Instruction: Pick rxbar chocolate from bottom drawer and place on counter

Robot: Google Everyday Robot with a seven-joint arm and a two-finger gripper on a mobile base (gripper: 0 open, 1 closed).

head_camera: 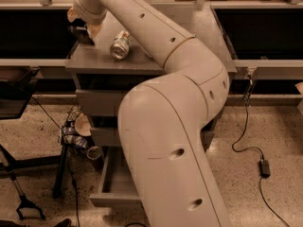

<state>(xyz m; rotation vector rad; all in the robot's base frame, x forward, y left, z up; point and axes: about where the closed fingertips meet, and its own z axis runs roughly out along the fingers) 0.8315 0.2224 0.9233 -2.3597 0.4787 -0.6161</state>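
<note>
Gripper [83,28] hangs over the counter [99,60] at its left edge, the rxbar chocolate [79,33] seemingly directly beneath; its hold cannot be told.

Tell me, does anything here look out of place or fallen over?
A silver can lies on its side on the counter, not upright, so it looks tipped over. The bottom drawer stands pulled open. The gripper is at the counter's left edge, apart from the can.
</note>
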